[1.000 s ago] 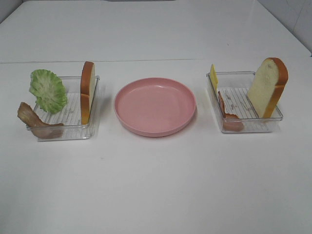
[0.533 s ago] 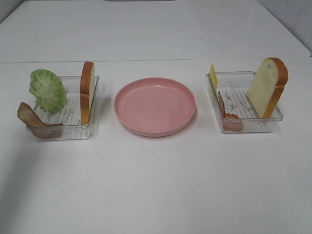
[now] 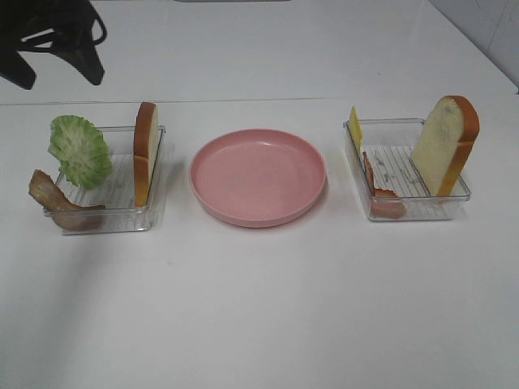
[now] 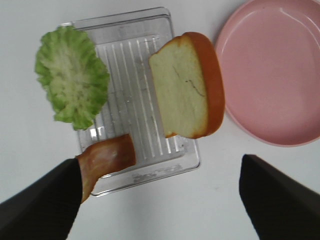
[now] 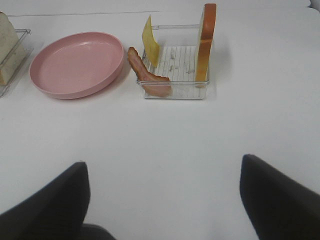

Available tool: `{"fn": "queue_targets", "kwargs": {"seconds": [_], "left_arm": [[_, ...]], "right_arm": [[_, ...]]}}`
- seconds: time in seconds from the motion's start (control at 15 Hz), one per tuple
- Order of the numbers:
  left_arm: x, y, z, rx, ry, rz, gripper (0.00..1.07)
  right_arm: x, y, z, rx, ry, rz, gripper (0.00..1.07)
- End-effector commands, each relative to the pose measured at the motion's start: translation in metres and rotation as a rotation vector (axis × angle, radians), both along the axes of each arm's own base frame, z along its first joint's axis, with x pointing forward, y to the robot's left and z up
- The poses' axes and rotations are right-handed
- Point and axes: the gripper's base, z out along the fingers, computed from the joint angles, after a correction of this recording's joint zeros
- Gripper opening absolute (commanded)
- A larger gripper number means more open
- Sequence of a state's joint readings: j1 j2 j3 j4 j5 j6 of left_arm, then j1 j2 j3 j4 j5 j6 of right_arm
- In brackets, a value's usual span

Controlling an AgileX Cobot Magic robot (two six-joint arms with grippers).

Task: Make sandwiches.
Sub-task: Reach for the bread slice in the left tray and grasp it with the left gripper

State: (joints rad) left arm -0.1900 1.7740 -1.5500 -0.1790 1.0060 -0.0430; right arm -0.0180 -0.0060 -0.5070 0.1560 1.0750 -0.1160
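Note:
No sandwiches show in any view; the parts lie apart in two clear trays. The left tray [image 3: 113, 219] holds ruffled lettuce [image 3: 79, 151], brown bacon [image 3: 57, 203] and an upright bread slice [image 3: 145, 154]. My left gripper [image 4: 160, 200] hovers open above this tray, with the bread [image 4: 182, 92], lettuce [image 4: 72, 75] and bacon [image 4: 105, 160] below it. The left arm [image 3: 49, 20] shows dark at the far left. The right tray [image 3: 422, 212] holds yellow cheese [image 3: 355, 128], pinkish ham [image 3: 379, 193] and a leaning bread slice [image 3: 446, 142]. My right gripper [image 5: 162, 200] is open, well short of that tray [image 5: 175, 92].
A round pink plate [image 3: 258, 174] sits between the two trays with nothing on it. It also shows beside the left tray as the plate [image 4: 272, 70] and left of the right tray as the plate [image 5: 75, 62]. White table [image 3: 259, 308] stretches in front.
The left arm has come into the exterior view at the far left, above the left tray. Trays, food and plate have not moved.

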Motion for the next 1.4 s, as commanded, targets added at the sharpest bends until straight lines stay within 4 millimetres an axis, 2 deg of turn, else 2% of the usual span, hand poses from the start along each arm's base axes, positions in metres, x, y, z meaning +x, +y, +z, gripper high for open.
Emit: {"fn": "queue_targets", "kwargs": {"seconds": [0.07, 0.47, 0.87, 0.93, 1.2, 1.33, 1.4], "left_arm": [[0.014, -0.03, -0.008, 0.018, 0.06, -0.021, 0.81], [0.03, -0.079, -0.021, 0.153, 0.12, -0.001, 0.81], [0.058, -0.09, -0.07, 0.171, 0.121, 0.003, 0.81], [0.058, -0.09, -0.07, 0.171, 0.121, 0.003, 0.81], [0.062, -0.092, -0.091, 0.19, 0.163, 0.0, 0.72], [0.063, -0.092, -0.095, 0.193, 0.167, -0.001, 0.71], [0.063, -0.092, -0.095, 0.193, 0.167, 0.0, 0.67]], "right_arm": [[-0.001, 0.0, 0.0, 0.001, -0.023, -0.003, 0.77], [-0.001, 0.0, 0.0, 0.001, -0.023, -0.003, 0.77], [-0.001, 0.0, 0.0, 0.001, -0.023, -0.003, 0.77], [-0.001, 0.0, 0.0, 0.001, -0.023, -0.003, 0.77], [-0.001, 0.0, 0.0, 0.001, -0.023, -0.003, 0.77], [-0.001, 0.0, 0.0, 0.001, -0.023, -0.003, 0.77], [-0.001, 0.0, 0.0, 0.001, -0.023, -0.003, 0.77]]}}
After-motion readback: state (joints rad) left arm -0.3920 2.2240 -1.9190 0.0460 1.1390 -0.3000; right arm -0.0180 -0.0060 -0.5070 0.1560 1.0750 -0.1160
